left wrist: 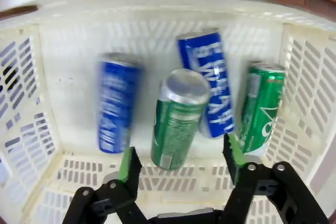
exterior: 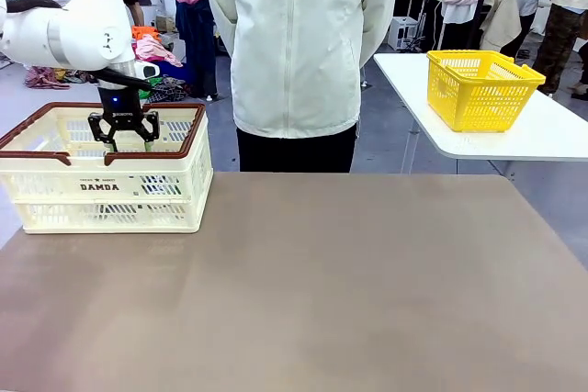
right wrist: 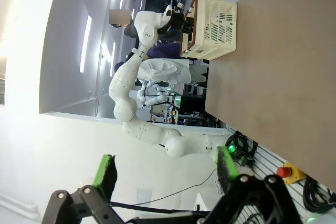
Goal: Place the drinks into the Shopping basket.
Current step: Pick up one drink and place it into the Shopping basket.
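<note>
Brown table (exterior: 303, 291) carrying Shopping basket (exterior: 55, 192): four drinks (left wrist: 178, 119) lying inside, two blue, two green; left gripper (left wrist: 181, 161) hovering above, jaws apart; right gripper (right wrist: 165, 174) gaping too.

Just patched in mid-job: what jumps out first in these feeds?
The left gripper hangs open over the cream basket at the table's left. Inside lie four cans: a green can tipped just under the fingers, two blue cans, and another green one by the wall. A person stands across the table.
</note>
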You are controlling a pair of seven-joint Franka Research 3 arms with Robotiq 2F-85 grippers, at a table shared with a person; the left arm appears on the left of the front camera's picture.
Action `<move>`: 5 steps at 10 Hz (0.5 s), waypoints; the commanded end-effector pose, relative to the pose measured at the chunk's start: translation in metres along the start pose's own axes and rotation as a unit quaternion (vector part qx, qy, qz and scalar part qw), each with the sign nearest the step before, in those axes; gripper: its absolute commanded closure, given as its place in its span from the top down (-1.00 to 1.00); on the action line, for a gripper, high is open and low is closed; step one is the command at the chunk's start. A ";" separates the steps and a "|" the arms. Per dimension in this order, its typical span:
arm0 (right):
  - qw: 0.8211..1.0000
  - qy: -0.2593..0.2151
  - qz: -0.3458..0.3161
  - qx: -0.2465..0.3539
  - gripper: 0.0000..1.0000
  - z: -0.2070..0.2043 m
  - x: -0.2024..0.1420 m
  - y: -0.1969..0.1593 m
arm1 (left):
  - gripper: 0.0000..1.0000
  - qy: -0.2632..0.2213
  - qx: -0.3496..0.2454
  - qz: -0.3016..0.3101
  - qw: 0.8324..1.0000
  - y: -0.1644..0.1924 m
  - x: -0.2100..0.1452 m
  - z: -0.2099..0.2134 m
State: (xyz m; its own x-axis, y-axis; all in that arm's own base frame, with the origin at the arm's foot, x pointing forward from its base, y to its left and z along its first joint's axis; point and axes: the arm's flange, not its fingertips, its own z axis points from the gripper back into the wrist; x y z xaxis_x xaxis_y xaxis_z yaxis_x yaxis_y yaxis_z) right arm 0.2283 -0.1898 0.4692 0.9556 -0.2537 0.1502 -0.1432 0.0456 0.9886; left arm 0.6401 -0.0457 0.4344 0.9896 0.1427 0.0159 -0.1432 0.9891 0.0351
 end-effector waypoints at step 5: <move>1.000 -0.004 -0.006 0.008 1.00 0.000 0.000 0.006 | 1.00 0.002 -0.059 -0.063 0.996 0.028 0.000 0.027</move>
State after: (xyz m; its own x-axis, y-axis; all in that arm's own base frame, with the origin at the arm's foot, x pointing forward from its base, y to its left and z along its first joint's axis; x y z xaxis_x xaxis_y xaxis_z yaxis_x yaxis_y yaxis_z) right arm 0.2283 -0.1898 0.4692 0.9556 -0.2537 0.1502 -0.1433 0.0456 0.9886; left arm 0.6420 -0.0302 0.4524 0.9954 0.0897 0.0323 -0.0888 0.9956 -0.0296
